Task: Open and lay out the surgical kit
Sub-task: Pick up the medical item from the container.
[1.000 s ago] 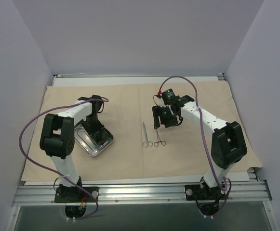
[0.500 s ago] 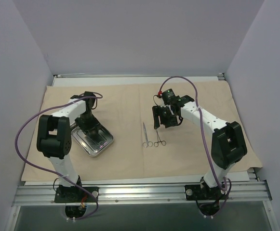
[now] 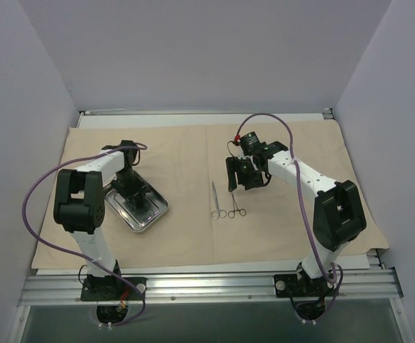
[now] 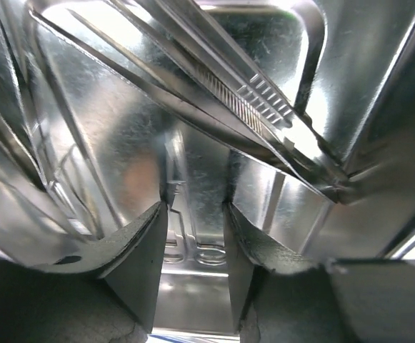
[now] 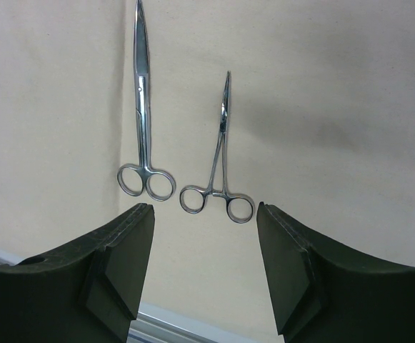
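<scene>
The beige cloth wrap (image 3: 186,146) lies spread flat over the table. On its left part sits the steel tray (image 3: 161,209), and my left gripper (image 3: 131,187) reaches down into it. In the left wrist view the tray floor (image 4: 114,136) fills the picture and ribbed tweezers (image 4: 261,100) lie across it. My left gripper (image 4: 196,209) is open by a narrow gap, straddling a ring-handled instrument (image 4: 187,239) on the tray floor. Scissors (image 3: 215,199) and forceps (image 3: 236,204) lie side by side on the cloth. My right gripper (image 3: 240,179) hangs open above them, holding nothing.
In the right wrist view the scissors (image 5: 144,128) and forceps (image 5: 220,161) lie just beyond my right gripper (image 5: 204,209), rings toward it, on the cloth (image 5: 336,107). White walls enclose three sides. A metal rail (image 3: 207,286) runs along the near edge.
My left gripper has shifted a little to the left and lower over the tray, its arm swinging left with it. The right arm, scissors and forceps have not moved.
</scene>
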Tool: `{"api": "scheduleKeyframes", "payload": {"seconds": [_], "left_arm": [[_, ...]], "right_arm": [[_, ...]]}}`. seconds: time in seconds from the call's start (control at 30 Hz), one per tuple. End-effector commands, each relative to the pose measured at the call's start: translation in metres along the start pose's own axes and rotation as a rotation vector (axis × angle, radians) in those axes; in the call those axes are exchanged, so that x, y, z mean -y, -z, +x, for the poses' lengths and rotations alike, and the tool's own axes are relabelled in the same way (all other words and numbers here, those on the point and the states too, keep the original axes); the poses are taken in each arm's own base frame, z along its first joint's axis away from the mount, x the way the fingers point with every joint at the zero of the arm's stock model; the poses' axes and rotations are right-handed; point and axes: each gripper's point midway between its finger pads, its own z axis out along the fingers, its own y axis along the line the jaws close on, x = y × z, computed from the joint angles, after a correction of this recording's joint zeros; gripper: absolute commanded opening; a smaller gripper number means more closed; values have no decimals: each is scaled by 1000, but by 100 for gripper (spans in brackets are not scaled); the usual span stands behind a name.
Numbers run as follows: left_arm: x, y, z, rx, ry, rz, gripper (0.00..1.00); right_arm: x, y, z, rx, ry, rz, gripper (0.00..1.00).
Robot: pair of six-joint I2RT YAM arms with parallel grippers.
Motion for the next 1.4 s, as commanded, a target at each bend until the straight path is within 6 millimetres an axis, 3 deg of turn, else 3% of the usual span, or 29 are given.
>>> {"api": "scheduleKeyframes", "payload": {"seconds": [0.0, 0.17, 0.3, 0.43, 0.6, 0.9, 1.0, 1.1, 1.13, 1.27, 1.37], "left_arm": [[0, -29, 1, 16, 79, -40, 45], [0, -29, 0, 35, 105, -34, 41], [1, -29, 1, 24, 92, -34, 16], [-2, -19, 3, 27, 73, -27, 2], [-9, 6, 7, 38, 39, -7, 2], [-15, 69, 3, 107, -23, 85, 2], [-13, 83, 1, 114, -55, 105, 2], [-5, 97, 3, 103, -96, 158, 2], [-1, 100, 6, 94, -111, 179, 2], [27, 127, 27, 30, -178, 300, 2], [43, 139, 44, -18, -196, 359, 2]], "right_arm": [[0, 20, -3, 24, 0, -1, 59], [1, 24, -2, 32, 4, 0, 59], [0, 25, -2, 35, 8, -6, 59], [0, 27, -8, 46, 16, -3, 59], [-6, 24, -17, 61, 17, -26, 59], [-27, 15, -45, 84, 28, -93, 59], [-46, 14, -56, 92, 50, -171, 59], [-92, 8, -60, 47, 70, -410, 60], [-118, 19, -68, 71, 96, -544, 60], [-193, 39, -62, 72, 180, -807, 69], [-223, 41, -55, 44, 221, -889, 70]]}}
